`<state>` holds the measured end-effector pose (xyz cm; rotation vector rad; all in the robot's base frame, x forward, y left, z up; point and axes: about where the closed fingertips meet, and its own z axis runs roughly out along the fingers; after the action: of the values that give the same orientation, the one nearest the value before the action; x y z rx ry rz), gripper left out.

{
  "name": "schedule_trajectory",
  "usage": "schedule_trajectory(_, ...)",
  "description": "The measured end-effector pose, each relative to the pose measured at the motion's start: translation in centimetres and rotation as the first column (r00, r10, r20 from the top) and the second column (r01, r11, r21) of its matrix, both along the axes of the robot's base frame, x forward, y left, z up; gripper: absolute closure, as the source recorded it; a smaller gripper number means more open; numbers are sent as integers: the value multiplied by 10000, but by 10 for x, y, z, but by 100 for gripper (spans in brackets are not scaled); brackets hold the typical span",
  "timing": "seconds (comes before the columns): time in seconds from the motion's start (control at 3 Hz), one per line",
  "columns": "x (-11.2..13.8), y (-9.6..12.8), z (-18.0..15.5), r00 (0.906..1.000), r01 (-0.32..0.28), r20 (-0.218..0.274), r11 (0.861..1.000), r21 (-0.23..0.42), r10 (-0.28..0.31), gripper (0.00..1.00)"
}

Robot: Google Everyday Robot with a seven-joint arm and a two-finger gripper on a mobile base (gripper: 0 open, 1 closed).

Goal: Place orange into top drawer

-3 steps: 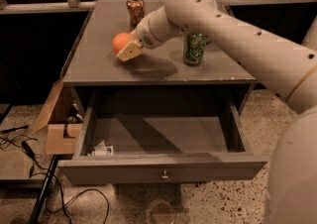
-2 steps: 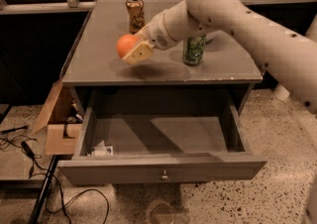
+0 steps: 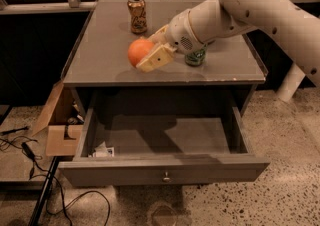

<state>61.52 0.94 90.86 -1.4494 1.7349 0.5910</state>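
The orange [image 3: 138, 50] is round and smooth, held between the cream fingers of my gripper [image 3: 148, 53] just above the front part of the grey cabinet top [image 3: 100, 55]. The near finger [image 3: 156, 58] covers its right side. The top drawer [image 3: 165, 170] is pulled wide open below, with a flat grey front and a small round knob [image 3: 166, 176] at its centre. The orange hangs behind the drawer's opening, over the cabinet top near its front edge.
An orange-brown drink can [image 3: 136, 14] stands at the back of the top. A green can [image 3: 195, 57] stands behind my wrist. A small white packet [image 3: 102, 151] lies in the drawer's front left corner. A cardboard box [image 3: 59, 127] and cables [image 3: 30, 170] lie on the floor at the left.
My gripper has carried the orange off the table top toward the front edge and a little to the right, and the arm has swung with it.
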Motion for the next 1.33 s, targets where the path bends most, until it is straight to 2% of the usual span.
schedule_trajectory(0.33, -17, -12, -13, 9999, -123, -12, 9992, -372, 122, 100)
schedule_trajectory(0.67, -46, -31, -26, 9998, -26, -197, 9980, -626, 14, 100)
schedule_trajectory(1.0, -72, -47, -52, 9990, 5, -448, 9978, -667, -35, 100)
schedule_trajectory(1.33, -85, -57, -87, 9980, 46, -628, 9986, -531, -79, 100)
